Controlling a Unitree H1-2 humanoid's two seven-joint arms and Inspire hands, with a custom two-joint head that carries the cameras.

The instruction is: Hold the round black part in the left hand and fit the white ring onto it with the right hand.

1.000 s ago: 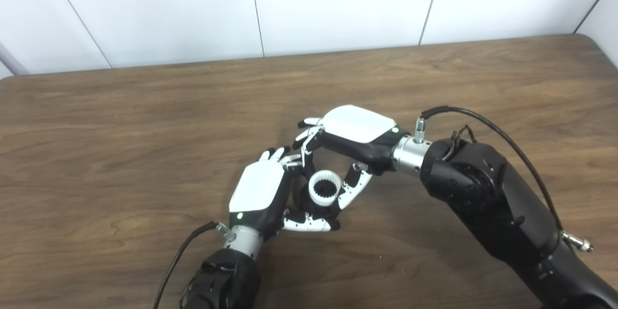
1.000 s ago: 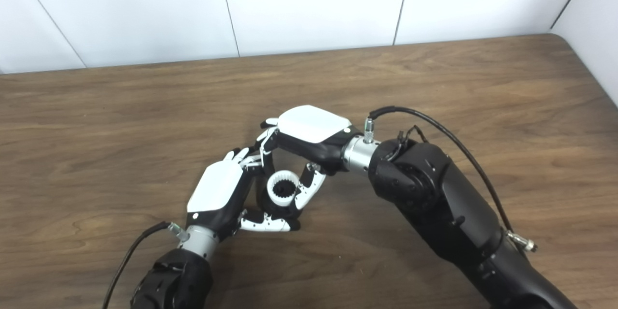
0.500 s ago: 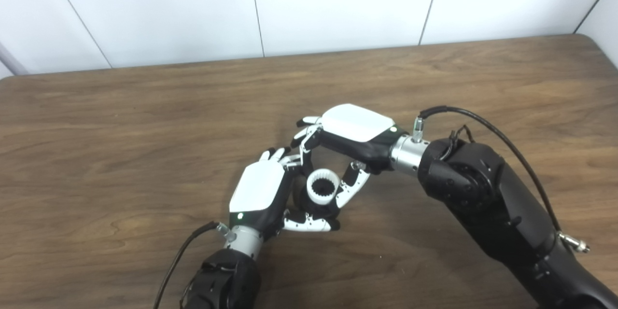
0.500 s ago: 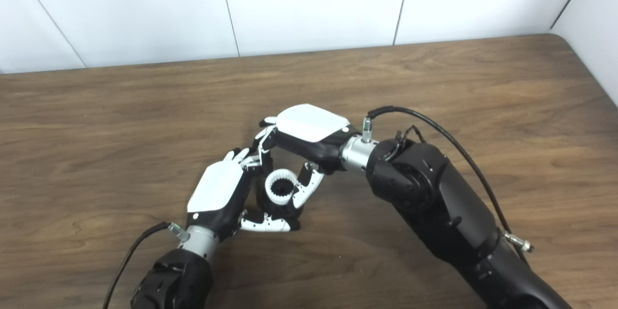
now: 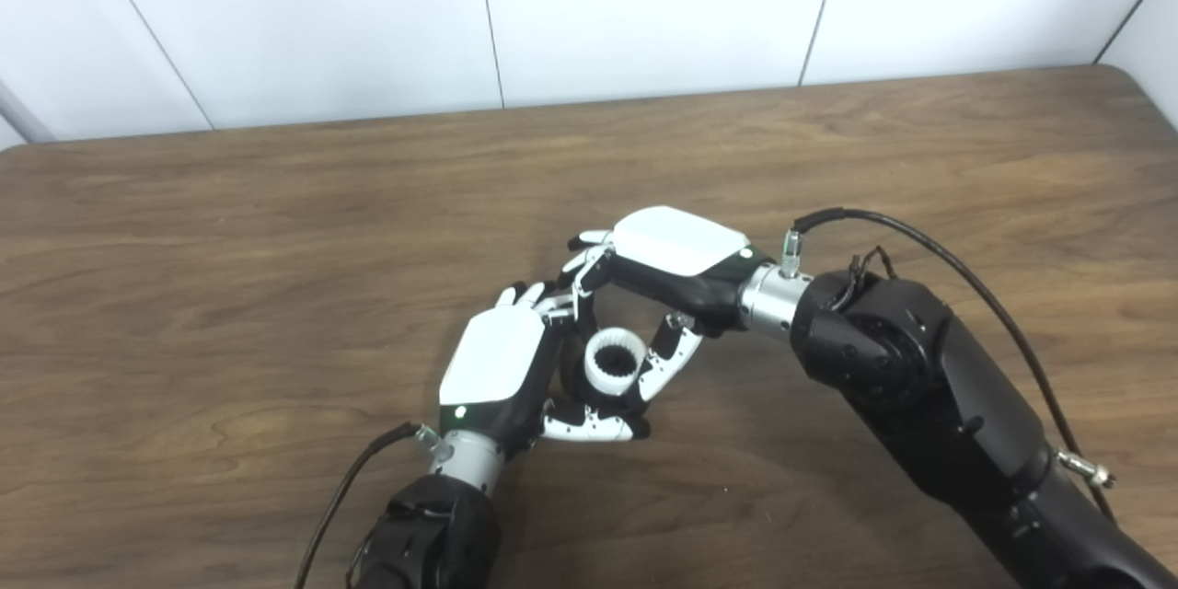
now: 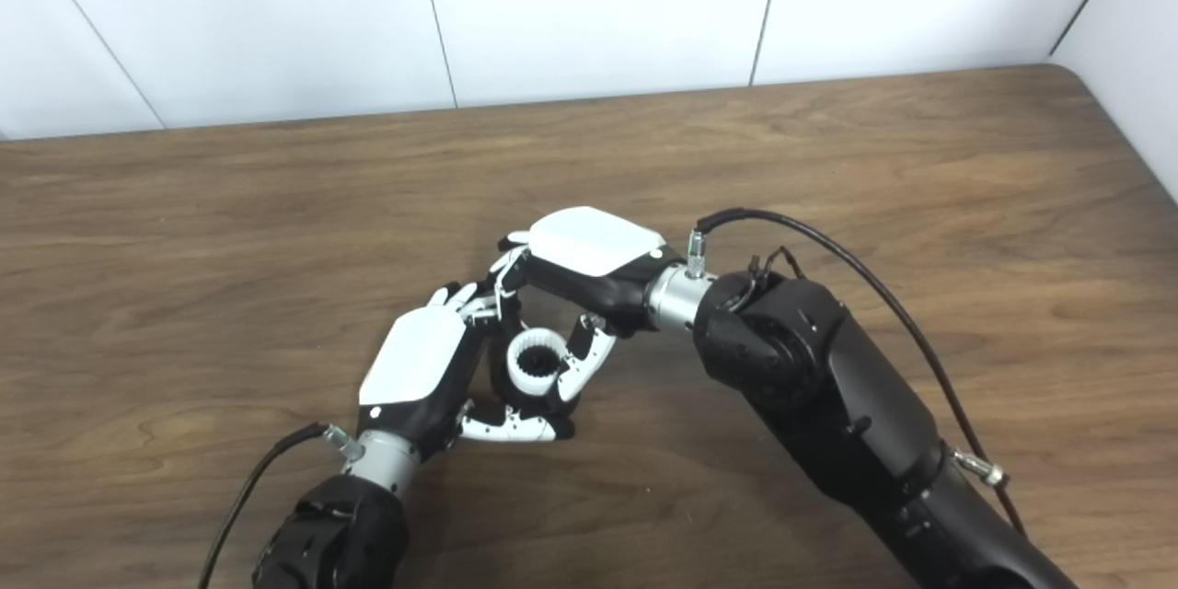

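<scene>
Lowered slightly since 1 s ago, the right hand brings the ring closer onto the part. Left hand [image 5: 497,368], near the table's [image 5: 230,294] front centre, has fingers and thumb curled round the black part [image 5: 598,394], holding it just above the wood. White toothed ring [image 5: 615,362] sits on the part's top; whether fully seated cannot be told. Right hand [image 5: 664,269] arches over it, fingers and thumb pinching the ring's sides.
</scene>
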